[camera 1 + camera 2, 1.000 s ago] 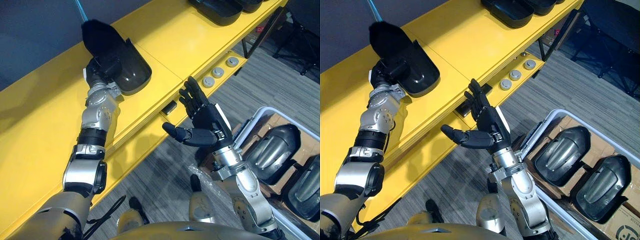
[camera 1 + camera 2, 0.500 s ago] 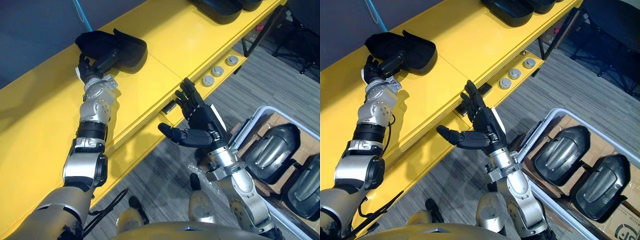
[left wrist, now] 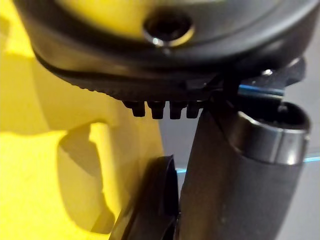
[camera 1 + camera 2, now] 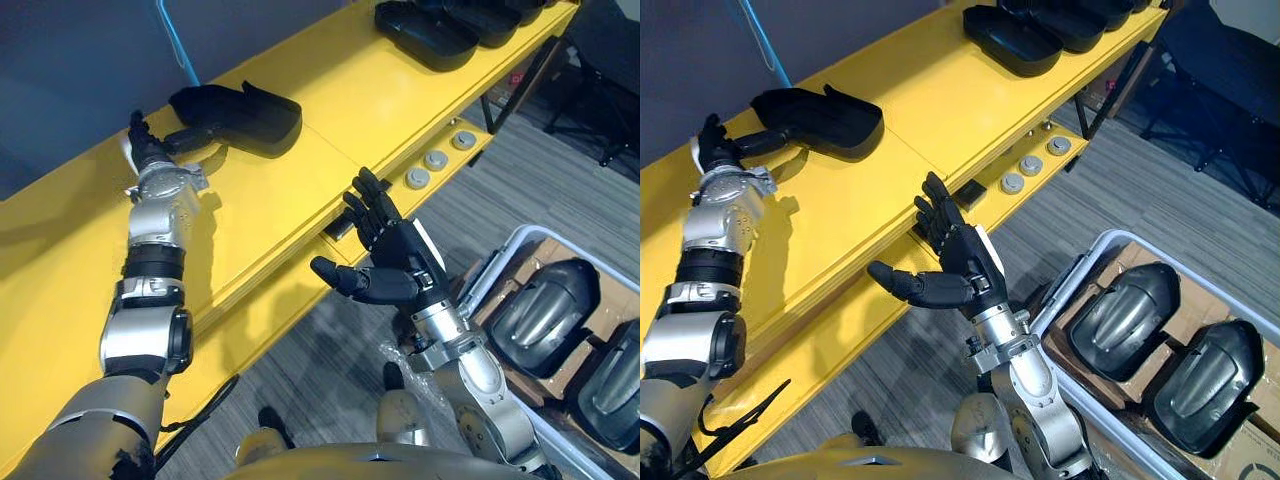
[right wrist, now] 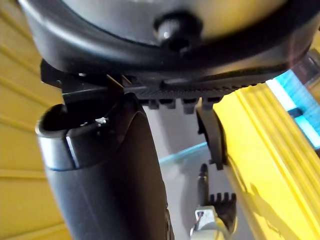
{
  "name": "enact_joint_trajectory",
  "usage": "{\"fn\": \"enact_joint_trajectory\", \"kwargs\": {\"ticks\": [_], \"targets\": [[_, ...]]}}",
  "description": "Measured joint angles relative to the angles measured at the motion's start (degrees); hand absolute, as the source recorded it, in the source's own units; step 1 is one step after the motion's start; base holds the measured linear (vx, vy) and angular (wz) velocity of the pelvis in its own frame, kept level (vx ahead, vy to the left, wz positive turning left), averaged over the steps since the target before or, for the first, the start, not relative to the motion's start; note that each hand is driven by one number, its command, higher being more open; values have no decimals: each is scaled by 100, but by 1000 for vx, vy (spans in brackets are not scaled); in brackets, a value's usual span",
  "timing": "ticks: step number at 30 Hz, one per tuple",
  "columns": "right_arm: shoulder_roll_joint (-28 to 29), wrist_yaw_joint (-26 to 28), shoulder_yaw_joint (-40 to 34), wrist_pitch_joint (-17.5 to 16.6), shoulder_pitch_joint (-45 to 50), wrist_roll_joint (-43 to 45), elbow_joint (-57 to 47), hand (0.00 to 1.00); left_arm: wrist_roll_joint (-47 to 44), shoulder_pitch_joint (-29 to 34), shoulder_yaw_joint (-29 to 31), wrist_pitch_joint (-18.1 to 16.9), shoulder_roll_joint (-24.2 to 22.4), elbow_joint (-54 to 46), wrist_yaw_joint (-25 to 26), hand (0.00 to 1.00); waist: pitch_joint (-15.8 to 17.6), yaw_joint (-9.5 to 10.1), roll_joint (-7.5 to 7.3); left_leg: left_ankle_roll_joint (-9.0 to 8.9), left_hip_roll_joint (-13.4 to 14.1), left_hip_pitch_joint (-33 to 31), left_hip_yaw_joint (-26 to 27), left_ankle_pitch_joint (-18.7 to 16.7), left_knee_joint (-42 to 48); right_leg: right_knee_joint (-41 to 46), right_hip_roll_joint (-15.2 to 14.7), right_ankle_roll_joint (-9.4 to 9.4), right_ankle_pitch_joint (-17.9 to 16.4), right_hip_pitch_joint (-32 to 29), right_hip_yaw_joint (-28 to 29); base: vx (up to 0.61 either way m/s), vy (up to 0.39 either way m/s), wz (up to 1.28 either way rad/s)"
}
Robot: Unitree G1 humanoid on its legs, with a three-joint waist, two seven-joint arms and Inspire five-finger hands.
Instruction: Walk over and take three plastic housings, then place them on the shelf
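Observation:
A black plastic housing [image 4: 243, 105] lies flat on the yellow shelf [image 4: 330, 90], hollow side up. My left hand [image 4: 148, 152] is just left of it. Its straight fingers [image 4: 758, 142] point toward the wall, clear of the housing, and do not curl round it. In the left wrist view the thumb [image 3: 240, 175] stands beside the housing's dark edge [image 3: 152, 200]. My right hand [image 4: 952, 268] hangs open in front of the shelf's edge, above the floor, holding nothing. More black housings [image 4: 1018, 35] sit in a row at the far end of the shelf.
A white bin [image 4: 1080, 275] at the lower right holds two more housings [image 4: 1127, 320] [image 4: 1205, 385] on cardboard. Round grey knobs [image 4: 435, 160] line the shelf's lower ledge. A dark wall runs behind the shelf. Grey carpet lies below.
The left hand has laid the housing down flat on the shelf, let go and drawn back to the left. The right hand has hardly moved. The camera has shifted slightly.

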Motion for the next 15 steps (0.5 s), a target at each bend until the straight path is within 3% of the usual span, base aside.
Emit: {"fn": "enact_joint_trajectory", "kwargs": {"ticks": [3,7,12,15], "targets": [[0,-97,-26,-6,40,-9,312,100,205,73,0,-72,465,-119,-241,100,-277,33,72,-7,-5,59,-61,89,-161,-7,18,-6,-3,39,-82,1,-22,11],[18,-497,-456,-115,136,-10,484,100,166,478,-2,-678,805,-1027,-424,100,-514,174,135,8,-53,190,-182,123,-254,-32,-14,-22,-14,229,-216,-15,1,14],[-56,-598,-1397,-254,-119,1,706,100,-62,1366,66,-1279,784,-2115,-379,100,-841,280,136,-2,-70,318,-348,248,-440,-199,-3,-25,-21,508,-435,-29,-16,18],[-142,-675,-2070,-272,-487,-5,1254,100,-135,2621,223,-1697,180,-3875,-199,100,-960,353,115,9,-99,298,-520,407,-665,-215,-5,-23,-33,537,-623,-67,-17,25]]}}
